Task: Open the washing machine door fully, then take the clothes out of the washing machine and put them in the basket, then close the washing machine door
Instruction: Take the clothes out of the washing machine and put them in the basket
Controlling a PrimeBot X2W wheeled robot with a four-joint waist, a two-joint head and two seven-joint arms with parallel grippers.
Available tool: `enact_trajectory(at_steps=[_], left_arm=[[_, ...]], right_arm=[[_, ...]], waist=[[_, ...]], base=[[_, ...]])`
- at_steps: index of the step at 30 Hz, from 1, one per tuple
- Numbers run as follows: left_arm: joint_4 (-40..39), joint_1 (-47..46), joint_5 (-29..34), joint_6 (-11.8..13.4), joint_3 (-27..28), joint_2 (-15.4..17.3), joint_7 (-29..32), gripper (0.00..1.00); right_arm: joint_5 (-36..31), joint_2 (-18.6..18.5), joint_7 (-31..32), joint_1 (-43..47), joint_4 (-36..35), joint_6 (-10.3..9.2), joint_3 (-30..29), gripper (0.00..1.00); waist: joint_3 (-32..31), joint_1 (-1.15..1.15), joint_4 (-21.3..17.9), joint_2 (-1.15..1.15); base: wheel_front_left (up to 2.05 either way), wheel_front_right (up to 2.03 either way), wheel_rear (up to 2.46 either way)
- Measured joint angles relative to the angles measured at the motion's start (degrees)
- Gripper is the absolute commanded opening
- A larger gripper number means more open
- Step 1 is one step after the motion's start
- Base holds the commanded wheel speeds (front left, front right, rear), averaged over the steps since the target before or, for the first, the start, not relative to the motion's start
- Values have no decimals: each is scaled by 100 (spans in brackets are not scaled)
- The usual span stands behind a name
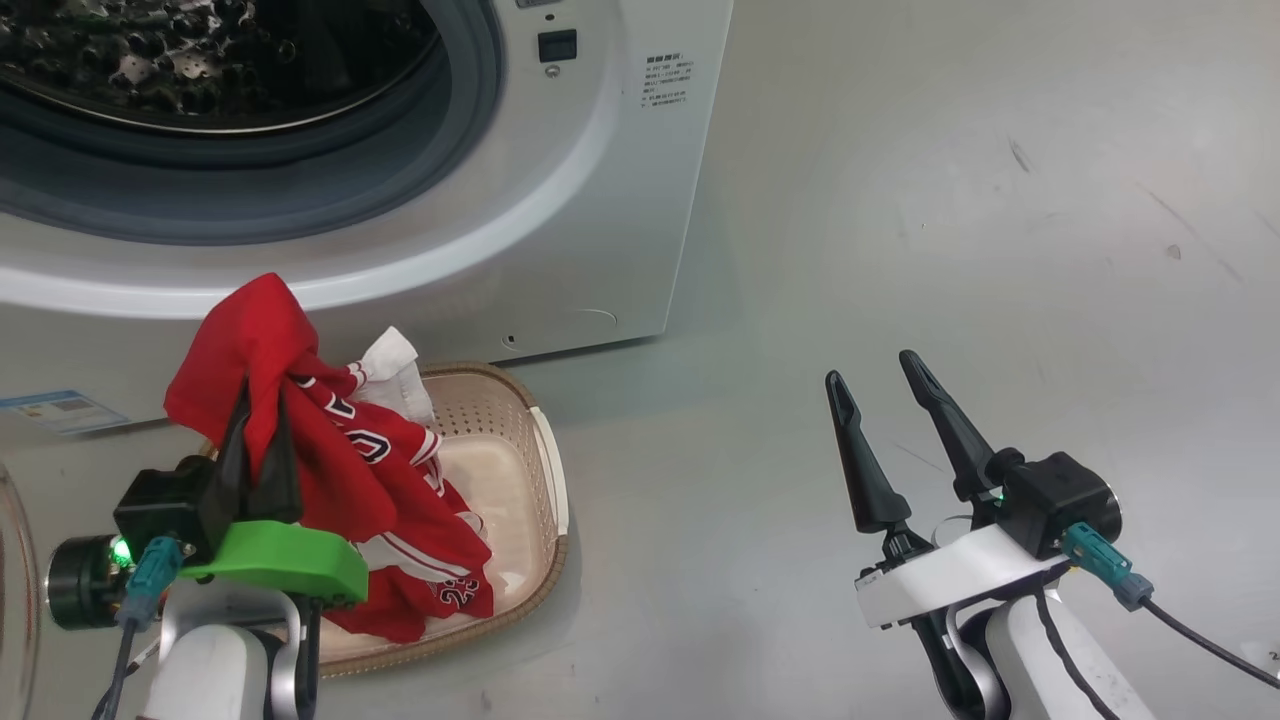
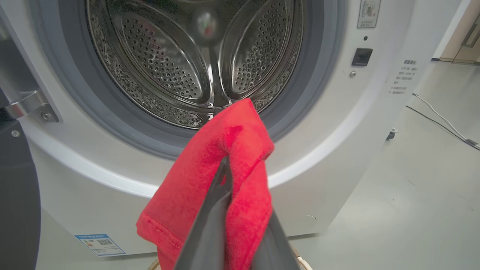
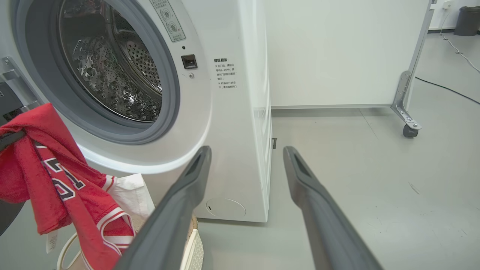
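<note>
At seven o'clock, the left gripper is pinching red clothes hanging into the basket; at four o'clock, the right gripper is hovering, fingers spread wide.

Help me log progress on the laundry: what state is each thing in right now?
Washing machine: opening uncovered, no clothes seen in the drum.
Door: swung open to the side.
Clothes: lifted by one end, lower end lying in the basket.
Basket: on the floor before the machine, partly filled.
Left gripper: shut on the clothes.
Right gripper: open, empty.
</note>
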Motion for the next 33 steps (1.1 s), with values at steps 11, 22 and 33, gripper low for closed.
enact_trajectory(at_steps=[11,22,33], left_arm=[[394,-33,-40,2,96,0,303,0],[1009,-671,-32,2,194,259,677,0],[1834,-1496,-60,-11,304,506,869,0]], right_arm=[[59,1,0,-242,-258,-7,73,100],[235,0,0,-637,-511,-16,194,100],[365,1,0,-1141,-719,-70,280,100]], waist=[[638,0,-156,0],[1490,0,-403,0],[2337,0,-635,0]], base=[[0,0,0],[0,0,0],[0,0,0]])
